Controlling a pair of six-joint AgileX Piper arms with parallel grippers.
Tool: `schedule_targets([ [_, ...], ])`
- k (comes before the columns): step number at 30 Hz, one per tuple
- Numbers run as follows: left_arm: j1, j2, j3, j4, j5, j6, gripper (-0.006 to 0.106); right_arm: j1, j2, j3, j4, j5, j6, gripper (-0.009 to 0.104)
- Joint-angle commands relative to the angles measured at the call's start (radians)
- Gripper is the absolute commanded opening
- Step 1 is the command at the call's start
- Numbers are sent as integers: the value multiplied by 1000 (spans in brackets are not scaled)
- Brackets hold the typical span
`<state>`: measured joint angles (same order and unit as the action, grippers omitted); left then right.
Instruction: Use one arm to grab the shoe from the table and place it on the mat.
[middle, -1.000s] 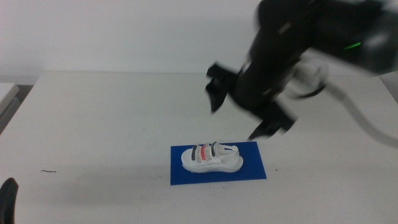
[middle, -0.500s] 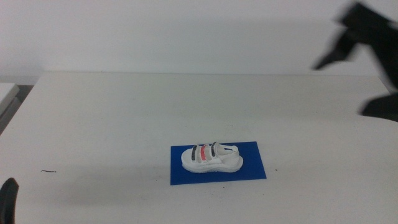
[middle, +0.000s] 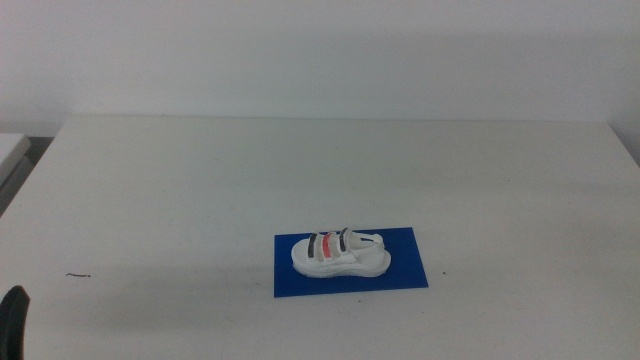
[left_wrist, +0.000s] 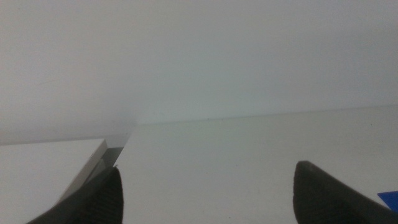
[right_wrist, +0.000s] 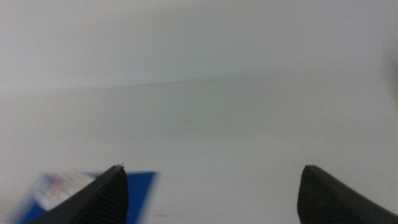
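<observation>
The small white shoe (middle: 340, 253) with two black straps and a red one lies on its sole on the dark blue mat (middle: 402, 270), at the middle front of the white table (middle: 200, 170). Nothing touches it. The right arm is out of the middle view. In the right wrist view my right gripper (right_wrist: 212, 168) is open and empty above the table, with the mat (right_wrist: 134, 186) and the blurred shoe (right_wrist: 59, 186) off to one side. My left gripper (left_wrist: 208, 168) is open and empty; it waits at the bottom left corner of the middle view (middle: 12, 320).
A small dark mark (middle: 78, 275) lies on the table at the front left. Another white surface (middle: 10, 150) adjoins the table's left edge. A plain white wall stands behind the far edge.
The right arm has pulled up and away to the right, out of the middle view. The shoe stays on the mat, unmoved. The left gripper has not moved.
</observation>
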<state>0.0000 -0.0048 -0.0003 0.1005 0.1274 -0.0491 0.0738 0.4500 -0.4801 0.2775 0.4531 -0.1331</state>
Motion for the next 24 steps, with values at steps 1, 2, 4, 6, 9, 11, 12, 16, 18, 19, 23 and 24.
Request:
schedule_targets([
  [1, 0, 5, 0, -4, -12, -1, 94, -13, -83, 89, 76, -94, -403, 74],
  [2, 0, 5, 0, -4, -12, -1, 94, -13, -115, 127, 37, -121, -375, 74],
  [4, 0, 5, 0, -4, -12, -1, 94, -13, -171, 207, -49, -187, -266, 74],
  [6, 0, 5, 0, -4, -12, -1, 94, -13, -237, 277, -132, -237, -163, 74],
  [9, 0, 5, 0, -4, -12, -1, 94, -13, -329, 359, -183, -251, -109, 74],
  [11, 0, 5, 0, -4, -12, -1, 94, -13, -399, 409, -222, -256, -99, 74],
  [12, 0, 5, 0, -4, -12, -1, 94, -13, -437, 438, -230, -268, -99, 74],
  [16, 0, 5, 0, -4, -12, -1, 94, -13, -450, 480, -230, -314, -91, 74],
  [18, 0, 5, 0, -4, -12, -1, 94, -13, -450, 480, -231, -278, -87, 74],
  [19, 0, 5, 0, -4, -12, -1, 94, -13, -450, 480, -231, -281, -81, 74],
  [23, 0, 5, 0, -4, -12, -1, 94, -13, -450, 480, -232, -294, -80, 74],
  [24, 0, 5, 0, -4, -12, -1, 94, -13, -450, 480, -232, -294, -80, 74],
])
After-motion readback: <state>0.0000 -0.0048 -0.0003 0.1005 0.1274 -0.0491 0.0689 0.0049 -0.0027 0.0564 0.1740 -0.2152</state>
